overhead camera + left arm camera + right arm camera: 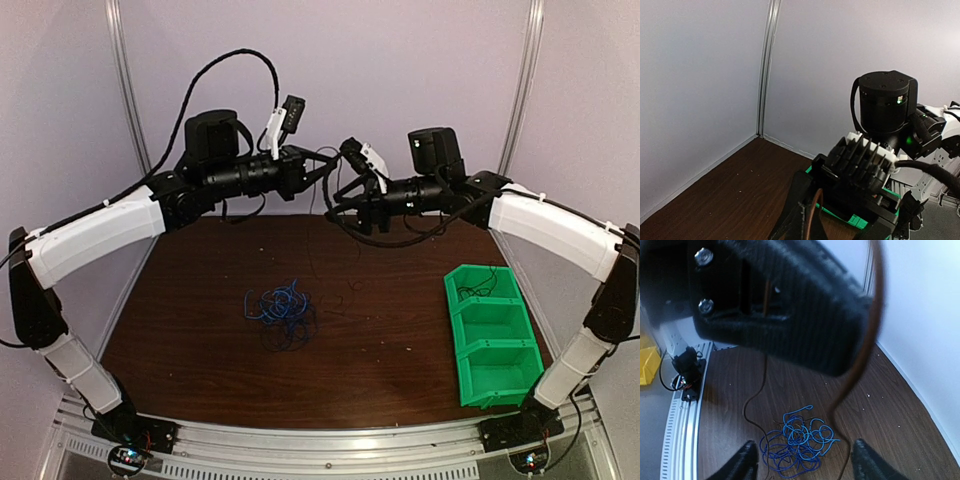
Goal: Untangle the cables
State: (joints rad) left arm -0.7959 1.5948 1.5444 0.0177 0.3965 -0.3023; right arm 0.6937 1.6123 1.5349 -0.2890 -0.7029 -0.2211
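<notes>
Left claw point(318, 170): closed high above the worktop point(400, 330), its tips pinching a thin brown wire point(860, 365); from its own wrist camera the wire shows as a small loop at the fingers point(796, 215).
Right claw point(805, 460): jaws wide apart and gripping nothing, facing the left claw nose to nose and just beside it, at the same height.
Brown wire: curves out of the left claw and hangs down between the right claw's spread fingers point(742, 462) toward the worktop; a second, thinner dark strand point(764, 375) drops beside it.
Cable tangle point(280, 315): bright blue loops mixed with dark ones, lying in a loose heap on the worktop well below both claws and nearer the arm bases.
Green bin point(490, 335): three compartments in a row, on the worktop below and to the right of the right claw, well apart from the tangle.
</notes>
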